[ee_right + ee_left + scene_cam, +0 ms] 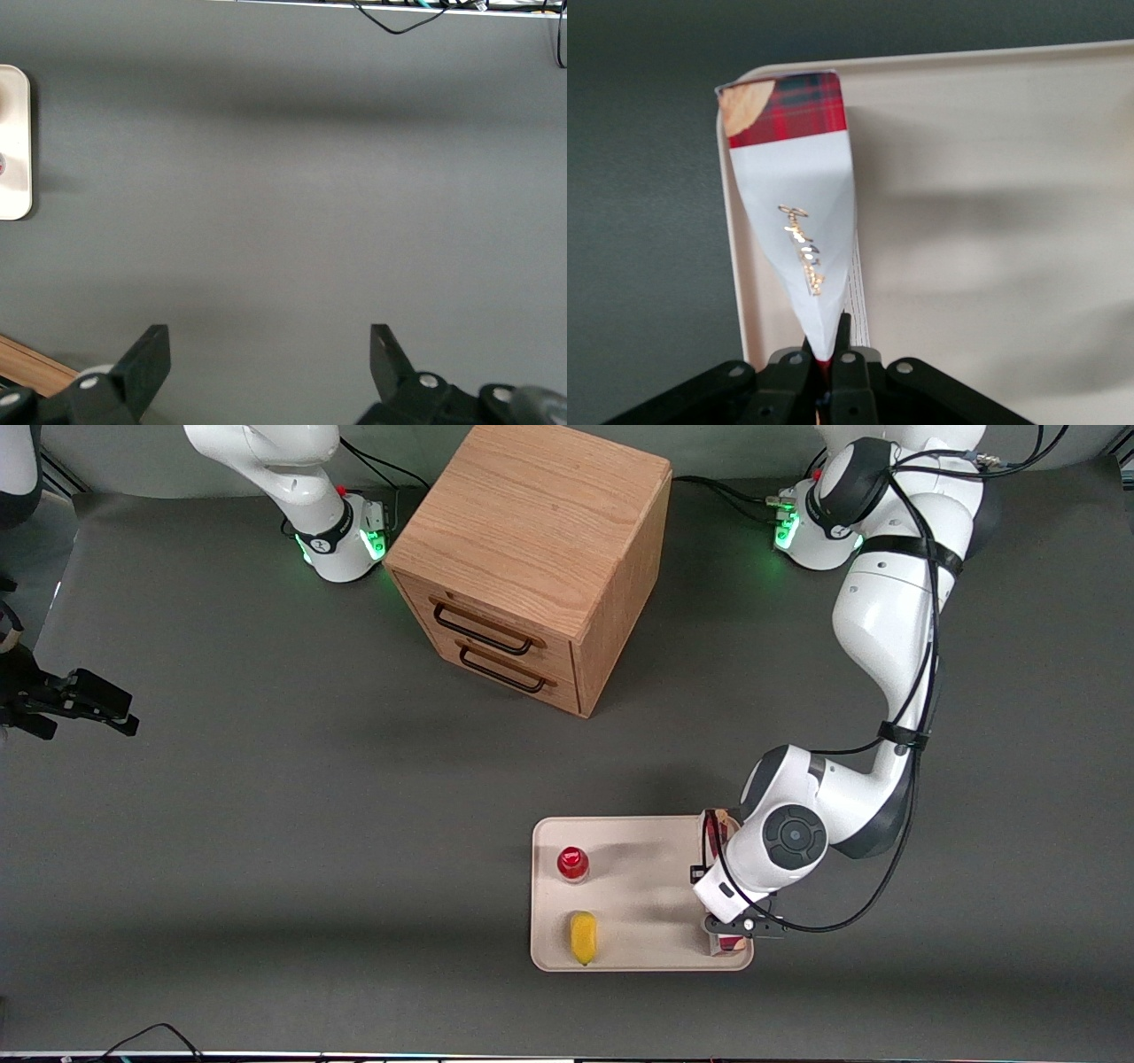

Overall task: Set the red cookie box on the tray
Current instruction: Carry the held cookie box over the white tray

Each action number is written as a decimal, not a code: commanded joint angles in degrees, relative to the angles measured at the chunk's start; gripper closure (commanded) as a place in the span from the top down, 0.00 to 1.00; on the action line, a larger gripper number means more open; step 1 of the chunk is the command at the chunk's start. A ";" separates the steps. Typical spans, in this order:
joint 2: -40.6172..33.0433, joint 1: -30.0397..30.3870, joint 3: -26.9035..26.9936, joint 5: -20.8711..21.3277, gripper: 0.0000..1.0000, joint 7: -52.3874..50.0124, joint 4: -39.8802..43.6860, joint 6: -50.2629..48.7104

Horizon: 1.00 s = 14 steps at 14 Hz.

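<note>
The gripper (824, 390) hangs over the tray (642, 886) at the edge toward the working arm's end of the table (266, 824), its fingers (843, 341) pinching the red cookie box (799, 212), which stands on edge along that rim. A red-capped bottle (572, 863) and a yellow fruit (583, 937) sit on the tray, well apart from the box.

Front overhead, wrist close, both showing tray (638, 921)
</note>
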 commanded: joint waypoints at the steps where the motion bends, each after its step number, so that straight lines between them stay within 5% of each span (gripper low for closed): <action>1: 0.32 -0.64 1.56 0.94 0.99 -0.87 0.87 -0.08; 6: -5.28 0.41 1.47 -0.37 1.00 -1.40 -4.12 1.05; 14: -26.80 9.01 1.47 -15.21 1.00 -0.60 -20.37 4.23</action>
